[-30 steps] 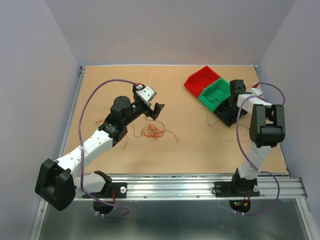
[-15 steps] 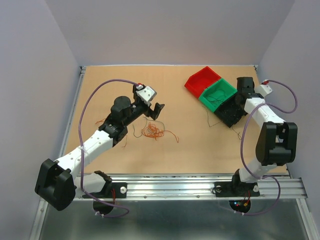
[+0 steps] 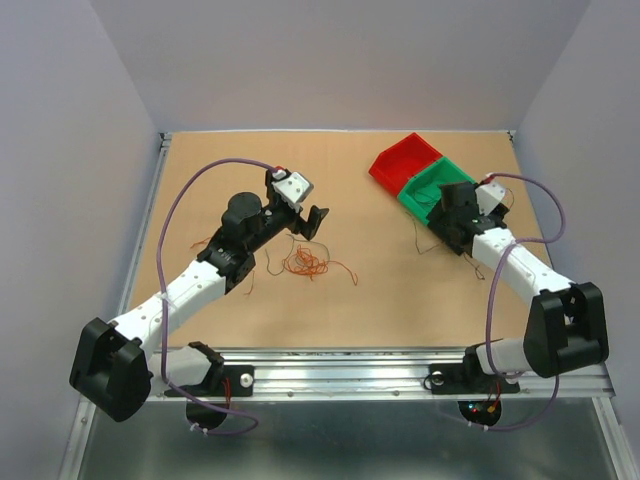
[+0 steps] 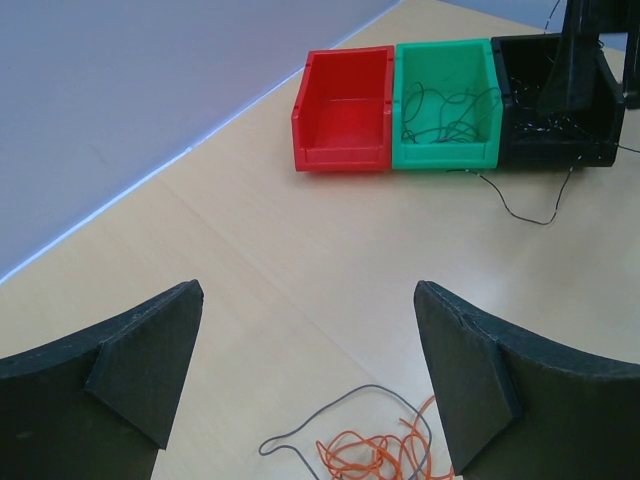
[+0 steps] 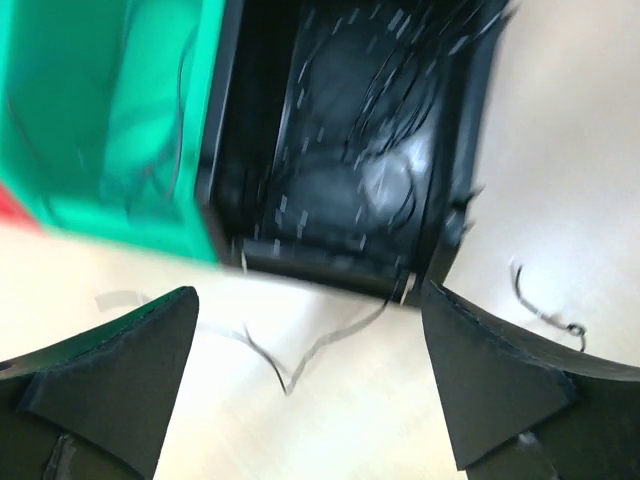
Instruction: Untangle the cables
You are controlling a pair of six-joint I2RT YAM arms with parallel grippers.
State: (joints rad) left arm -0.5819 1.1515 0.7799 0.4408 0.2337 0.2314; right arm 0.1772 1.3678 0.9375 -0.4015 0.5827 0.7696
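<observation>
A tangle of orange cables with a thin grey one lies mid-table. My left gripper hovers just behind it, open and holding nothing. In the left wrist view the orange cables and the grey cable lie between the wide-spread fingers, near the bottom edge. My right gripper hangs over the black bin, open and empty. Black cables lie in that bin. One dark cable trails out of it across the table.
A red bin, a green bin holding dark cables, and the black bin stand in a row at the back right. Loose strands lie by the left arm and in front of the bins.
My right gripper went from shut to open over the black bin, and its arm swung down and to the right. The left arm has not moved.
</observation>
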